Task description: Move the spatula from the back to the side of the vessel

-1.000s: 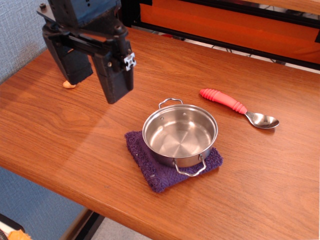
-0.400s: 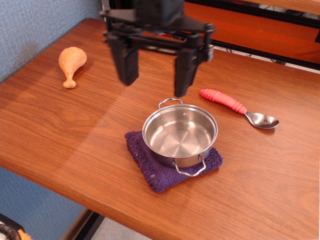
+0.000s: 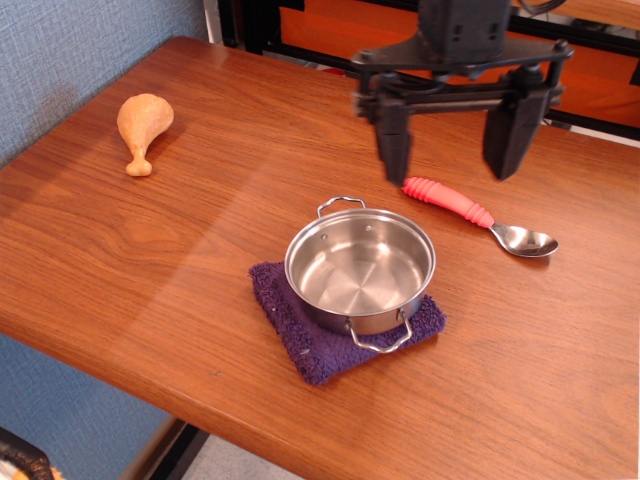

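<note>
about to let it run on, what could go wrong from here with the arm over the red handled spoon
1. The open gripper hangs above the ribbed red handle of the metal-bowled spoon; the rounded handle could roll or slip out as the fingers close.
2. The spoon lies close behind the shallow round steel pan; a low sweep might clip its wire loop handle and shift it on the purple cloth.

One raised view (fairly near) looks obliquely down across the table (image 3: 120, 260).
</note>
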{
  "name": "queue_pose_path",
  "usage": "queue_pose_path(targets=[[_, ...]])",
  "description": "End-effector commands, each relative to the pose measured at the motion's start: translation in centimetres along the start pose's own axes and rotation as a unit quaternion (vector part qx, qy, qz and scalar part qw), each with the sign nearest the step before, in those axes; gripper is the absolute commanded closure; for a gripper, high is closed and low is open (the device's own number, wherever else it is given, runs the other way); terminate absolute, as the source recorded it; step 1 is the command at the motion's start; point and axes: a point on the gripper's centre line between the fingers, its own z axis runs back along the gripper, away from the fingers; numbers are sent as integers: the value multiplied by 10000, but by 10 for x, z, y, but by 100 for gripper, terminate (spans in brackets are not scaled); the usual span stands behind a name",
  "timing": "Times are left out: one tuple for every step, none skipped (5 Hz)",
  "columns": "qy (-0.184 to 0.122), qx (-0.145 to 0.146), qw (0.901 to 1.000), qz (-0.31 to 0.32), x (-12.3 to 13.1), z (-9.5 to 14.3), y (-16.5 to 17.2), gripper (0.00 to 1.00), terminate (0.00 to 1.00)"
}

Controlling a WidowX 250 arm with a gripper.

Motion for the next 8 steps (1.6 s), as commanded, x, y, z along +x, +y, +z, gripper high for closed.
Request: queue_pose_path(targets=[[-720, -723, 9886, 1105, 49, -7, -41, 0, 0], [-585, -798, 9874, 1238, 76, -32, -48, 0, 0], [-594, -808, 9849, 1413, 93, -39, -55, 0, 0], [-488, -749, 9864, 1376, 106, -49, -60, 0, 0], [-307, -528, 9891, 1340, 115, -67, -62, 0, 0], [-294, -299, 9897, 1368, 116, -79, -52, 0, 0], [-206, -176, 9898, 1396, 119, -90, -45, 0, 0], [-148, -71, 9904, 1374, 119, -99, -45, 0, 0]])
